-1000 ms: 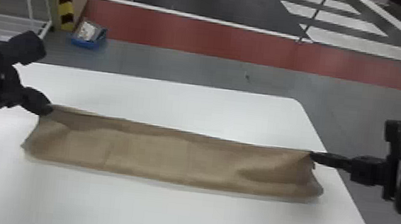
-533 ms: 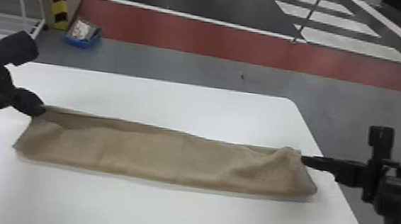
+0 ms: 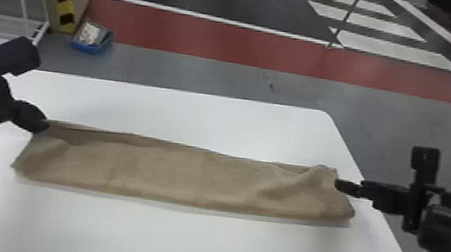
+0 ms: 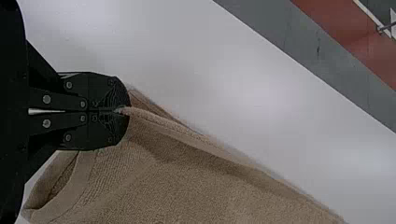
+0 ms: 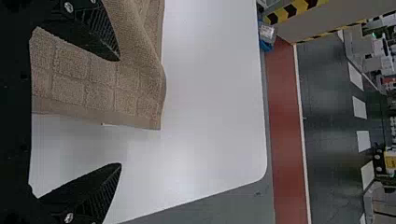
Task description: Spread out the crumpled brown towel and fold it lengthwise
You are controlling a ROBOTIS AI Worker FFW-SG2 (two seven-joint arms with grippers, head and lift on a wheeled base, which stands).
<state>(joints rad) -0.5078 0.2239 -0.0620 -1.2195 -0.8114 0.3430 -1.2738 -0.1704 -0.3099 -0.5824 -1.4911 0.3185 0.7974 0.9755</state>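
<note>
Well, the brown towel (image 3: pixel 191 176) lies on the white table (image 3: pixel 204 241) in a long strip from left to right, and it looks folded over the long way, so the job seems almost done. The left gripper (image 4: pixel 122 111) has its jaws together, clamped on the towel at its far left corner. I think it holds on there so the far side stays up in line and the strip does not slide. The right gripper (image 5: pixel 119 112) is at the far right corner, and its jaws are wide apart with nothing pinched. Some cloth is by one finger and pokes partway into the gap, but I can't tell if they touch. That end has a bump and some soft wrinkles, so maybe it needs one more pat or a little tug. A hard tug to the right could pull the layers crooked. The right end of the towel is near the slanting right edge of the table, but it is all on top. The right gripper has open air on its right, past the edge, to back away. There is lots of bare table on the near side, and a good strip on the far side too. The left gripper should open before it goes, or the corner may come along.
</note>
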